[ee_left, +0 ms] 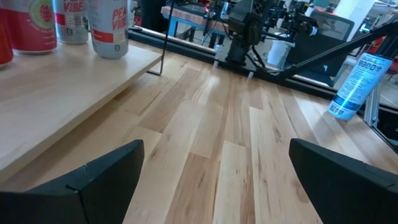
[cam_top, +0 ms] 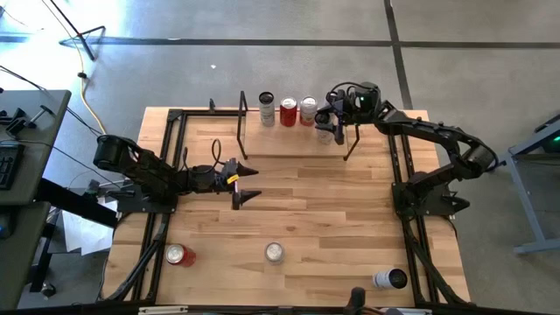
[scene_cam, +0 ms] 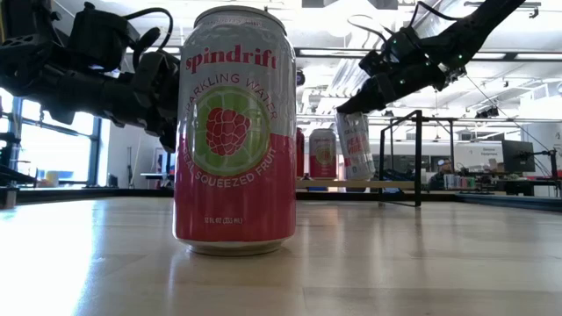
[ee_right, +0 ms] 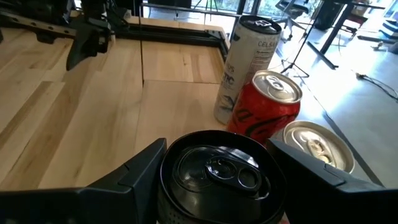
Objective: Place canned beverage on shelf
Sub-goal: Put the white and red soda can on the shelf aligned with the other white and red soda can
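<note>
The shelf [cam_top: 293, 144], a light-wood board between two black end frames, stands at the table's far edge. Four cans stand on it: a tall white one [ee_right: 249, 62], a red one [ee_right: 267, 106], a silver-topped one [ee_right: 317, 146] and another white one. My right gripper [cam_top: 325, 129] is over the shelf's right part, shut on a white-and-pink can [scene_cam: 356, 149]. That can also shows in the left wrist view [ee_left: 109, 28]. My left gripper [cam_top: 248, 184] is open and empty over the table's middle left, in front of the shelf. My right gripper pinches the can's upper part just below its dark top [ee_right: 214, 174], one finger [ee_right: 140, 171] on each side. The fingers come from above, slanting down from the table's right. The can hangs tilted, its bottom [scene_cam: 358, 186] level with the shelf board near the front edge; whether it touches I cannot tell.
A pink-and-green Spindrift can [scene_cam: 234, 132] stands near the table's near edge [cam_top: 275, 253]. A red can [cam_top: 181, 255] stands to its left. A white can [cam_top: 389, 279] lies on its side at the near right. Black rails run along both table sides.
</note>
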Tool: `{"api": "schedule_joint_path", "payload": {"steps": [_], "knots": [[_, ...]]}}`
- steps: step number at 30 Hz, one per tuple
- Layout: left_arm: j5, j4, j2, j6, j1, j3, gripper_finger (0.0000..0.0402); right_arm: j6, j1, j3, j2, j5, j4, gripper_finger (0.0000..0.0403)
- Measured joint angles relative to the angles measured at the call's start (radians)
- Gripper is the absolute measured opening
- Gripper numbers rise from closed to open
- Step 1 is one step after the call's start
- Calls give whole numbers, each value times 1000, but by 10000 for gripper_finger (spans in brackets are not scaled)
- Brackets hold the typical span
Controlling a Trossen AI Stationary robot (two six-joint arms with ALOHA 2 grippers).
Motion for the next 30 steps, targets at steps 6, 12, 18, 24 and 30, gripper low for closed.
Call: {"api": "schedule_joint_path", "payload": {"steps": [6,12,18,24,30], "knots": [[14,0,0,1,0,0,392,3,0,1,0,27,-3,236],[14,0,0,-5,0,0,392,17,0,3,0,72,-10,275],[14,0,0,-5,0,0,392,26,0,3,0,78,-18,308],[14,0,0,-6,0,0,392,28,0,2,0,91,-18,312],[14,0,0,-6,0,0,392,33,1,2,-5,122,-16,313]]}}
